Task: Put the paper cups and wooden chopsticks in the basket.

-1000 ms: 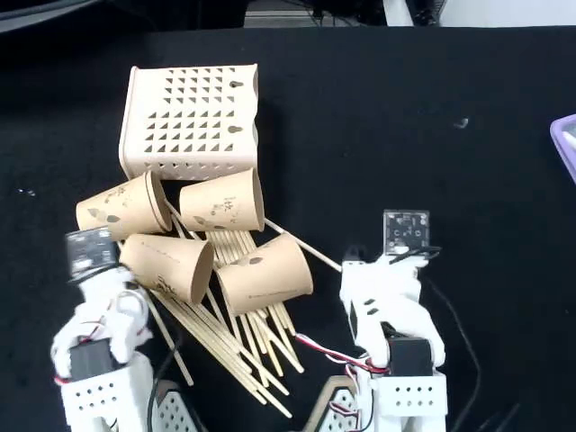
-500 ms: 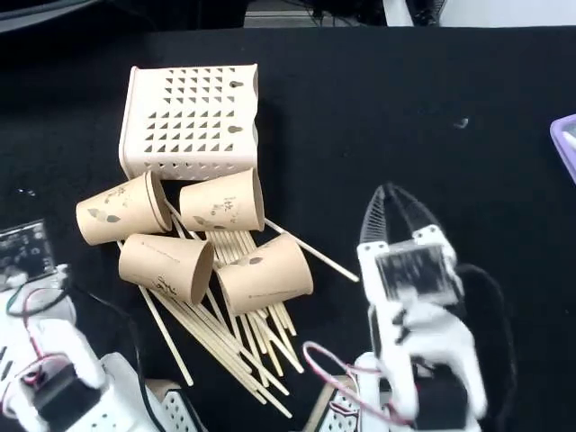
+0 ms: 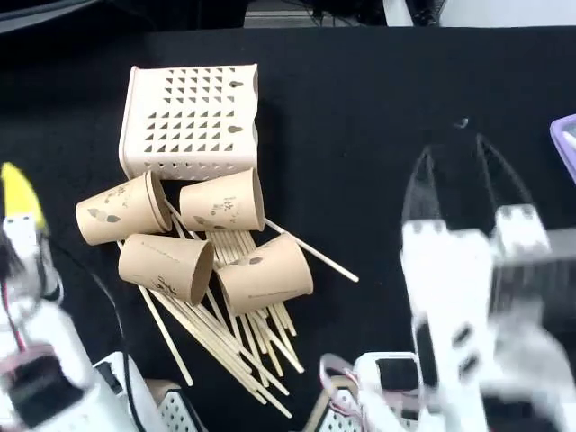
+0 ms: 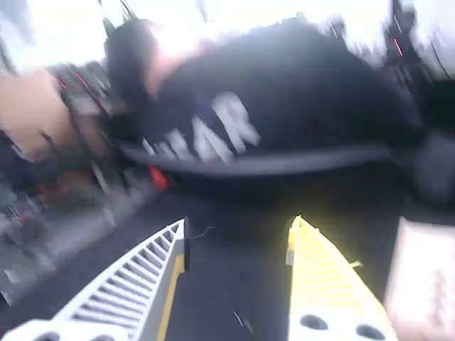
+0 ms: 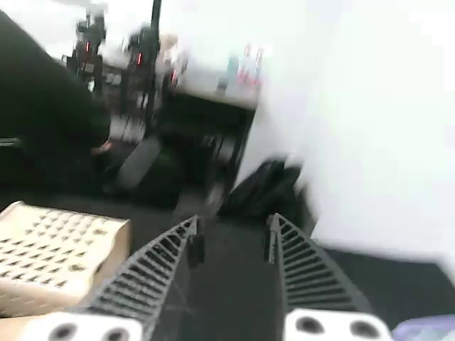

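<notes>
Paper cups, four in all ( point(image 3: 121, 210), point(image 3: 222, 202), point(image 3: 167, 266), point(image 3: 265, 273)), lie on their sides in the high view, clustered on the black table cloth point(image 3: 360, 90) just beside the basket point(image 3: 191, 121). The wooden chopsticks point(image 3: 236, 333) fan out under and between the cups. The basket shows a perforated wall; its inside cannot be seen. The right gripper point(image 3: 456, 148) hangs above the cloth well apart from the cups, its dark fingers spread. A yellow finger point(image 3: 20, 191) stands at the table's left side, and a purple object point(image 3: 565, 139) sits at the right edge.

Left wrist view: the left gripper point(image 4: 239, 224) has its jaws apart with nothing between them, over the dark cloth; a blurred, cluttered room lies beyond.

Right wrist view: the right gripper's jaws are parted and hold nothing. The basket rests to one side on the cloth, with a white wall point(image 5: 370, 106) behind.
</notes>
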